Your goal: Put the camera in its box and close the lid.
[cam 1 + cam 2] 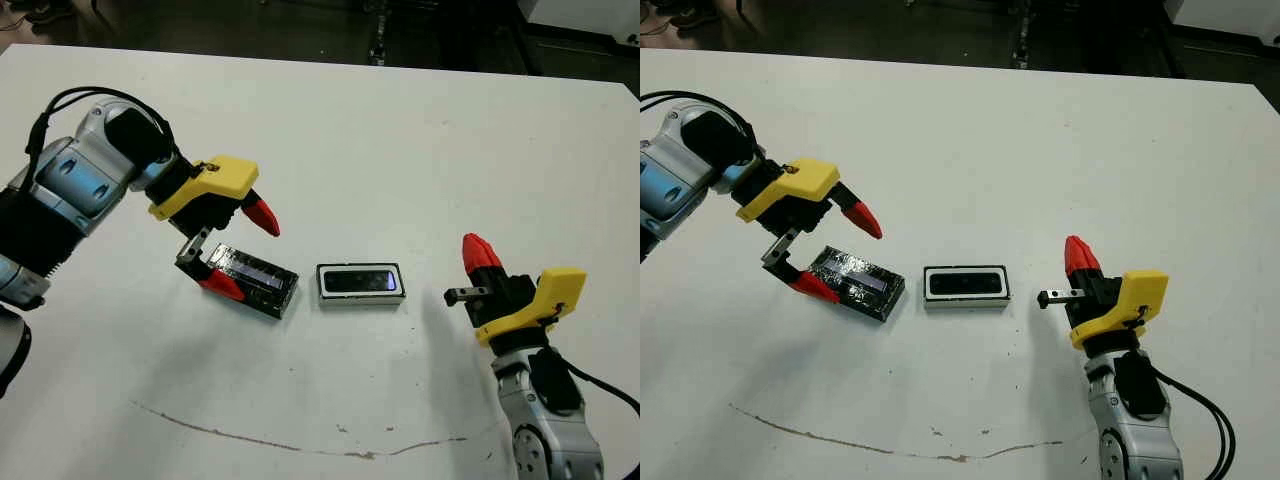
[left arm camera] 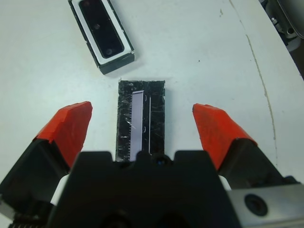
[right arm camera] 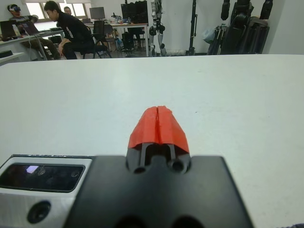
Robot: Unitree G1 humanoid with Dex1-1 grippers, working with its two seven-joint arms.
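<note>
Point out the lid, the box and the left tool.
lid (image 1: 255,279): left eye view, on its silvery middle strip.
box (image 1: 322,294): left eye view, on its white rim.
left tool (image 2: 142,126): left wrist view, midway between its red fingertips.

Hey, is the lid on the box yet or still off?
Off. The lid lies on the table beside the box, between the open left gripper's fingers.
</note>
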